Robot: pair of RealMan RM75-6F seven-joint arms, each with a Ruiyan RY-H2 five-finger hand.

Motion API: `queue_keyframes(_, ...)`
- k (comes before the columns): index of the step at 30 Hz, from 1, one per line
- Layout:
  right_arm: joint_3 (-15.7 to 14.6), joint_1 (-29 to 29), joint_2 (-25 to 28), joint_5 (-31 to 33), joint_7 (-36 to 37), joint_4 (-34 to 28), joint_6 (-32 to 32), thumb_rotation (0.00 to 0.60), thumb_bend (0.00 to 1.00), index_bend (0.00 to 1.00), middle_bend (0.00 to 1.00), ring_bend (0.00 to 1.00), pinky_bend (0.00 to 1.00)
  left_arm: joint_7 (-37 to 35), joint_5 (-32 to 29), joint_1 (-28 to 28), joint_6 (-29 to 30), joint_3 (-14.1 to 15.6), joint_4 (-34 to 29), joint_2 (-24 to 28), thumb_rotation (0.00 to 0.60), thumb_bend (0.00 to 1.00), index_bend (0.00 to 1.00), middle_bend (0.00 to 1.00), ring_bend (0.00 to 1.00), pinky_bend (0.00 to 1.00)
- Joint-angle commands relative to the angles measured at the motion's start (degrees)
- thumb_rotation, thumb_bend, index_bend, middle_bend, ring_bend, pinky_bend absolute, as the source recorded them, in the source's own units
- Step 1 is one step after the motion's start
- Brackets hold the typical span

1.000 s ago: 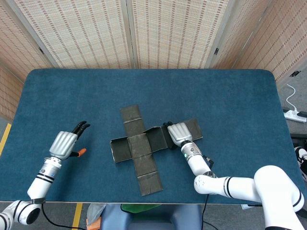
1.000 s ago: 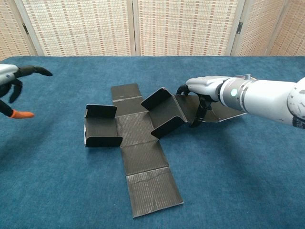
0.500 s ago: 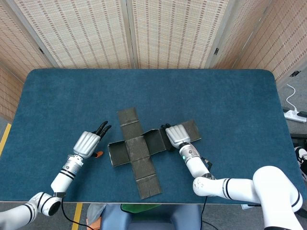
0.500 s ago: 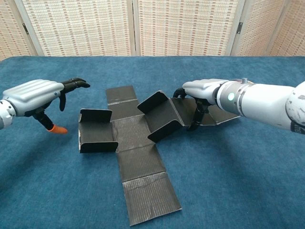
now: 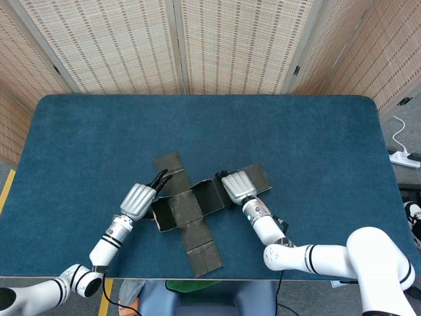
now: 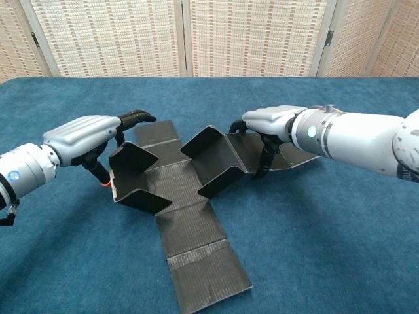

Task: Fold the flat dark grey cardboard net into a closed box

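Woven screens back a blue-covered bench (image 5: 316, 131), where the dark grey cardboard net (image 5: 187, 214) lies at lower centre of the head view, a little left of where it lay a second ago. The left hand (image 6: 91, 134), then out at the far left edge, now sits against the net's left flap (image 6: 131, 160), fingers (image 6: 141, 117) stretched out past its far edge; whether it truly grips I cannot tell. The flap stands steeper than before. The right hand (image 6: 272, 124) remains hooked behind the raised right flap (image 6: 213, 160), fingers curved down onto the panel beyond.
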Motion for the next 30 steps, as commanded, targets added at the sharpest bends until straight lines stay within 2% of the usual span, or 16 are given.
queue_keyframes(1,-0.2,1.4,0.8,-2.1,-1.3,-0.9,-1.0,0.584,0.22,0.34,0.36,0.74,1.0,-6.2,0.7,-0.4,-0.5,-0.1,-5.5,2.9,0.6,0.17,0.0,0.0,0.49,0.77)
queue_keyframes(5,-0.7,3.1,1.7,-5.5,-2.8,-1.5,-2.4,0.585,0.22,0.35,0.37,0.75,1.0,-11.2,1.1,-0.9,-1.0,0.0,-8.0,3.9,0.6,0.18,0.0,0.0,0.48,0.77)
queue_keyframes(16,-3.5,6.6,4.3,-18.4,-4.3,-0.4,-6.7,0.594,0.22,0.36,0.38,0.75,1.0,-22.4,-1.6,-3.7,-9.0,0.4,-9.5,6.5,0.6,0.17,0.0,0.0,0.46,0.77)
queue_keyframes(22,-5.1,7.5,5.4,-24.4,-5.1,0.1,-7.1,0.595,0.22,0.37,0.39,0.76,1.0,-28.5,-1.8,-5.3,-13.6,1.1,-10.2,8.6,0.6,0.17,0.0,0.0,0.46,0.77)
queue_keyframes(30,-5.4,7.8,5.5,-32.1,-3.6,0.0,-6.2,0.594,0.23,0.38,0.4,0.76,1.0,-40.3,0.0,-7.3,-18.8,2.5,-11.9,11.2,0.6,0.17,0.0,0.0,0.46,0.77)
